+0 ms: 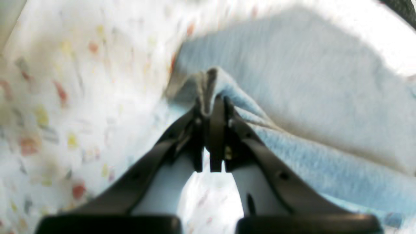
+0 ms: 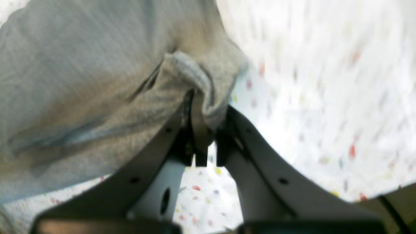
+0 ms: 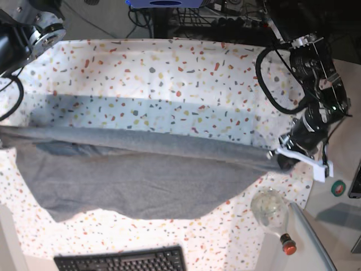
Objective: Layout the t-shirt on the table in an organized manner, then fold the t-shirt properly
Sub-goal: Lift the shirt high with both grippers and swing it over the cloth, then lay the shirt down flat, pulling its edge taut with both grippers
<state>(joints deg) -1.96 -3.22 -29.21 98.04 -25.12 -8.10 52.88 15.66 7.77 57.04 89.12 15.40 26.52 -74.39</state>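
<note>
Heather-grey cotton t-shirt [image 3: 135, 169] hangs stretched above the speckled white tabletop [image 3: 169, 73], both the left end effector [image 1: 211, 107] and right end effector [image 2: 203, 107] clamped on its corners; layout stage, lowering flat judged next.

The t-shirt [image 3: 141, 175] stretched across the table [image 3: 169, 73] from side to side, its upper edge raised. A keyboard [image 3: 121, 261] lay before it, a bottle [image 3: 273, 214] near its right end.
</note>
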